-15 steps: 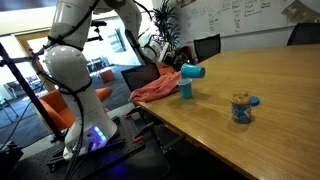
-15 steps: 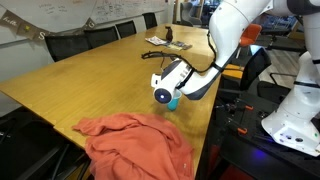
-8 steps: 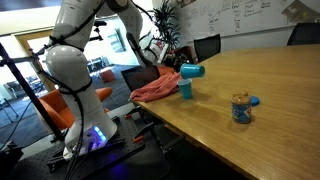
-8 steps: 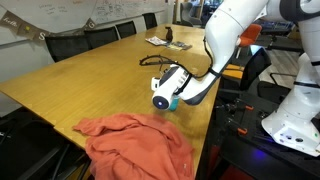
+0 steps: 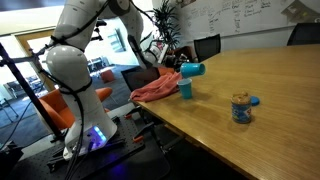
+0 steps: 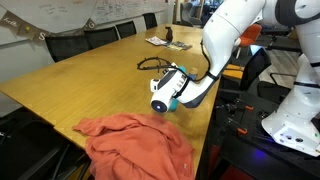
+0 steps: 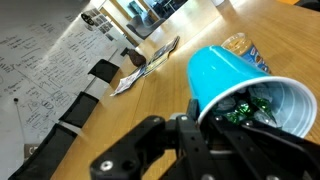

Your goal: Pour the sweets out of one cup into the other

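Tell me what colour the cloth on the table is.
The cloth is a salmon red, clearest in an exterior view.

A white robot arm [image 5: 72,70] is reaching over a wooden table [image 5: 275,75]; its gripper [image 5: 181,71] is clasping a blue cup [image 5: 193,70] tipped sideways above a second cup [image 5: 185,90] standing upright; a red cloth [image 5: 153,89] is hanging over the table's edge; a clear container [image 5: 241,109] is sitting well apart.
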Tool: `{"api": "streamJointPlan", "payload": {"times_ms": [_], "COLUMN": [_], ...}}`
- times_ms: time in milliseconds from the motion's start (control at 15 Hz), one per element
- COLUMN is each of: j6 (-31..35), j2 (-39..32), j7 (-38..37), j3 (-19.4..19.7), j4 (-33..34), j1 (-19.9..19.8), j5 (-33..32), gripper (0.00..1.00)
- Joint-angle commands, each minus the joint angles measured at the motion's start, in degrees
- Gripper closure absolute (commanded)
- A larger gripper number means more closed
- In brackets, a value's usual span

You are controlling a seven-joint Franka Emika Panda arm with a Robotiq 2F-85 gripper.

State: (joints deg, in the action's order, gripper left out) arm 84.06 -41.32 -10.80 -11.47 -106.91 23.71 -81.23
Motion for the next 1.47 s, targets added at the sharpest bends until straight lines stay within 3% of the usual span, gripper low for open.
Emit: {"api": "streamJointPlan", "payload": {"times_ms": [0, 400, 933, 1200, 1400], "j6": [-4.8, -9.7, -10.8, -9.4, -5.3], "j2": [-1.9, -4.4, -5.3, -3.8, -1.4], "j7": [2.1, 2.8, 2.6, 1.8, -0.3], "j3": [-0.3, -0.6, -0.9, -1.4, -3.0], "j4": [2.6, 4.7, 5.2, 5.3, 6.4], "j1": [0.8, 1.7, 1.6, 0.5, -2.8], "j5": [-1.6, -3.0, -3.8, -2.7, 1.1], "gripper": [0.99, 0.99, 0.99, 0.99, 0.99]}}
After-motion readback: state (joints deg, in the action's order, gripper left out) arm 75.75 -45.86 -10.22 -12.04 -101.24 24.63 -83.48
